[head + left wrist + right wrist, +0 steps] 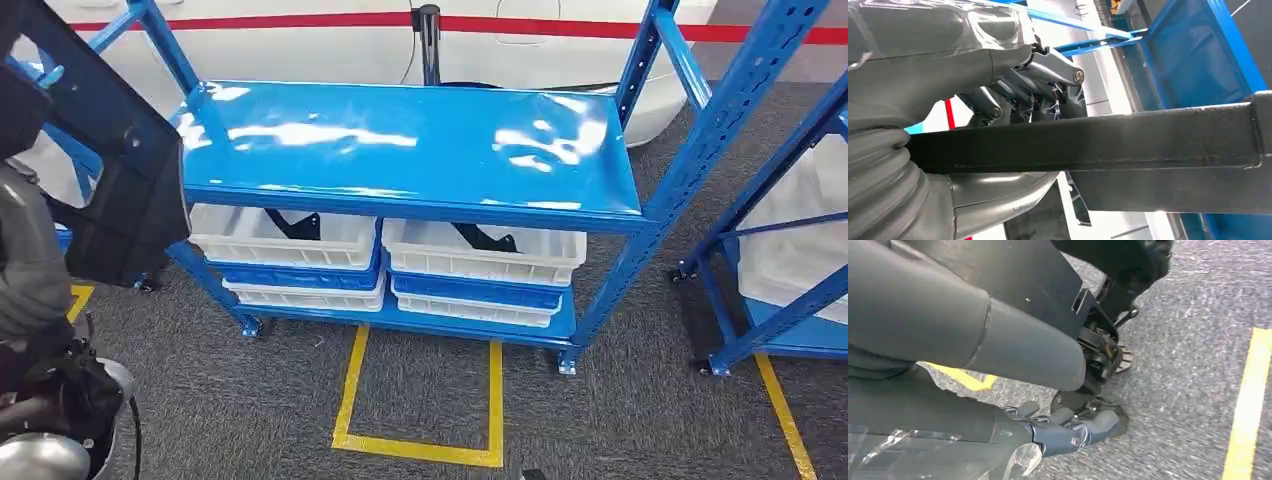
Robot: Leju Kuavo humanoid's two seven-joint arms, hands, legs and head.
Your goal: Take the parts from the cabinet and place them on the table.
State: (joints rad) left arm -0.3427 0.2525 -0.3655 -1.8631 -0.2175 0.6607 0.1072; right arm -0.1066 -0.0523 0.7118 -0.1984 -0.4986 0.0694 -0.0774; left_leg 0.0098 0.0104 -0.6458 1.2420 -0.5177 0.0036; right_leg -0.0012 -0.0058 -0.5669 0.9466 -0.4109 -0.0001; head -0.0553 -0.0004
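Grey carpet floor (420, 400) marked with yellow tape lines (415, 445) lies under a blue shelving rack (410, 150), with a white car body (330, 45) bearing a red stripe behind it. The rack's glossy top shelf is bare blue metal; a second blue rack (775, 260) stands just beside its right end. On the lower shelf sit stacked white and blue bins (285, 255) at the left end and another stack (480, 270) at the right end, and a dark part lies in each top bin (293, 225) (485, 240).

At the left edge of the head view a large black part (120, 170) is lifted off the rack, level with the top shelf's left corner. The left hand (1013, 100) grips it: dark fingers curl over one side of the black bar and the thumb presses under it.

The right hand (1068, 432) hangs over the floor, fingers held out nearly straight with nothing in them.
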